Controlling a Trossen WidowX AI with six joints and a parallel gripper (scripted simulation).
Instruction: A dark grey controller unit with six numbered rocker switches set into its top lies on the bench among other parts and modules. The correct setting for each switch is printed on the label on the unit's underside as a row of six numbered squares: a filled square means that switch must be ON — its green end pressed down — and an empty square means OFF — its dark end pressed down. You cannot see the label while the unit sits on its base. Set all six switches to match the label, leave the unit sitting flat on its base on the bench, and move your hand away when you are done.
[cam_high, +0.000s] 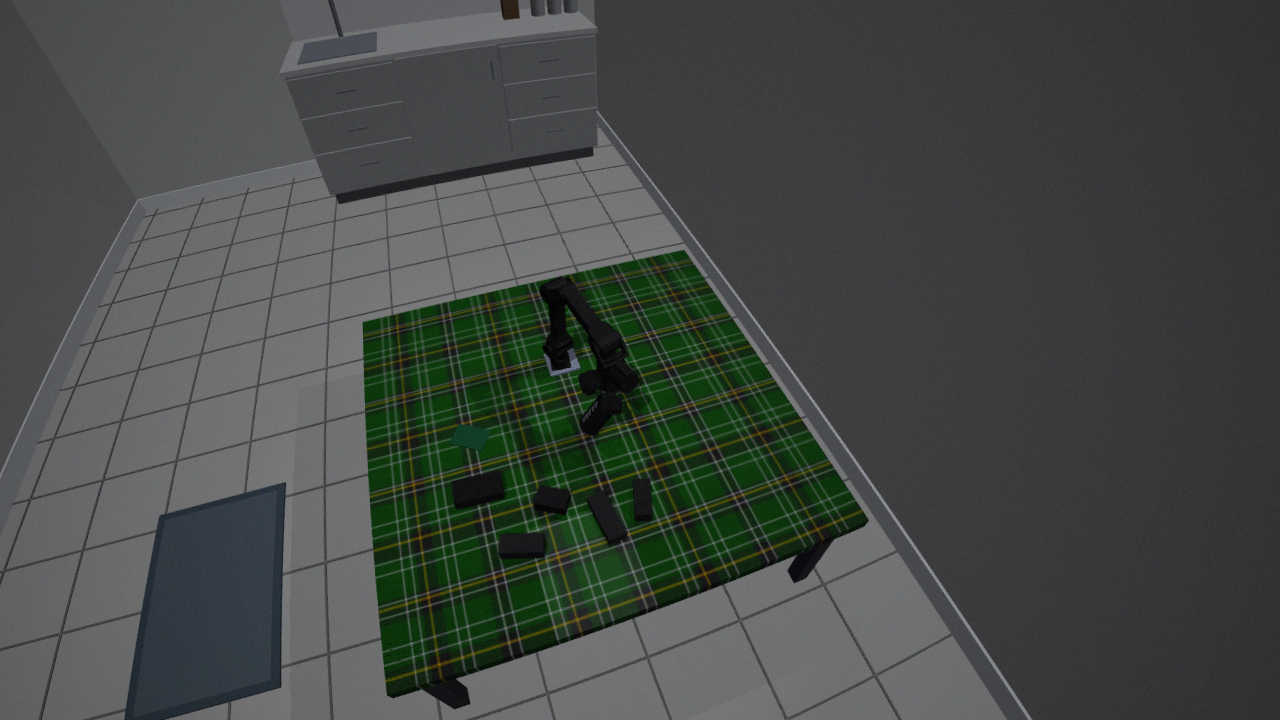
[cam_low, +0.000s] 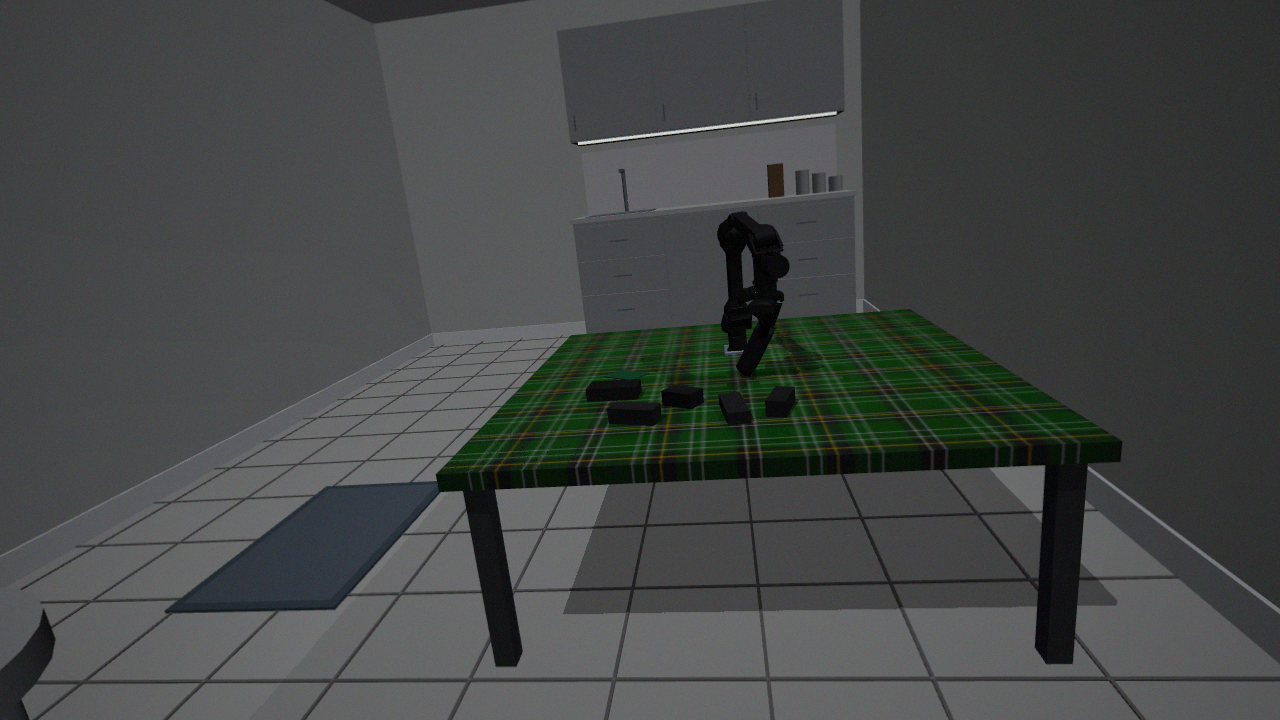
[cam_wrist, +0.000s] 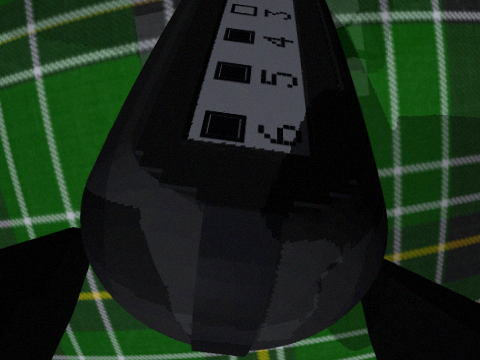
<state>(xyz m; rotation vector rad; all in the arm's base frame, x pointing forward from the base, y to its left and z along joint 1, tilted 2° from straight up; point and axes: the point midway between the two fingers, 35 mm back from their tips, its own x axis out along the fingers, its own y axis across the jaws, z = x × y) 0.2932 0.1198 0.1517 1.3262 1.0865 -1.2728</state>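
Claw (cam_high: 612, 402) (cam_low: 768, 311) (cam_wrist: 228, 264) grips one unit (cam_high: 598, 418) (cam_low: 754, 351) (cam_wrist: 235, 225); three filled squares (cam_wrist: 232, 72), one empty square (cam_wrist: 244, 9).

black arm (cam_high: 583, 307) (cam_low: 733, 271) bent high at the elbow, tool (cam_high: 611, 396) (cam_low: 768, 309) (cam_wrist: 228, 264) low, its widely spaced fingers clamped

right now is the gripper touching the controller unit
Touching: the wrist view shows the jaws of the gripper meeting the controller unit on both sides.
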